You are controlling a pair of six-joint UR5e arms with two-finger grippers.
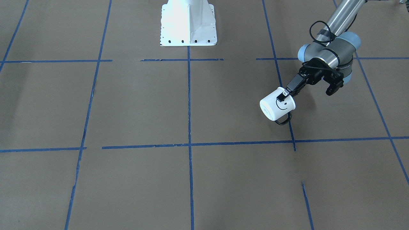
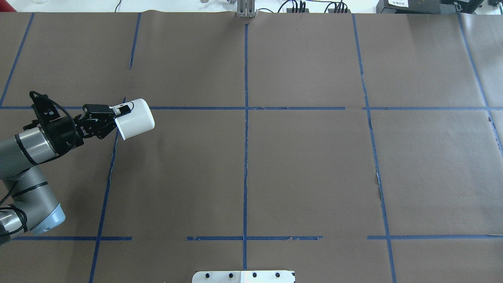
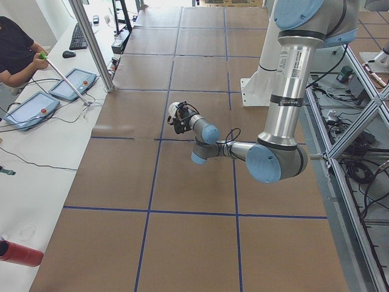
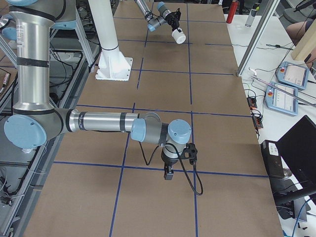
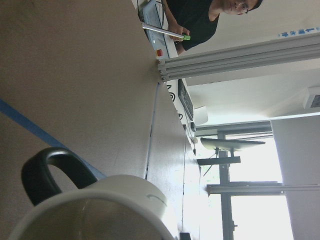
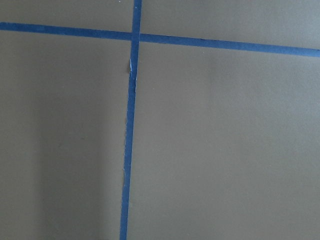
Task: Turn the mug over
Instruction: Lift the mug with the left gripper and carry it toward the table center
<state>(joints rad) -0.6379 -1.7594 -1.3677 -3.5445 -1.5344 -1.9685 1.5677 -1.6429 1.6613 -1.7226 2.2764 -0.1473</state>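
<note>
Mid-flip, the left pincer [image 1: 284, 95] grips the mug [image 1: 277, 107] by its rim, tipped sideways; next, I judge, comes a wrist turn and a gentle lowering onto the bench [image 1: 127, 111]; whether the right pincer [image 4: 169, 174] is open I cannot tell.

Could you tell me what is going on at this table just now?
The left claw grips the white mug by its rim. The mug is tipped onto its side, with its base pointing away from the arm. It is held clear of the table. The right claw points down over the table far from the mug.
</note>
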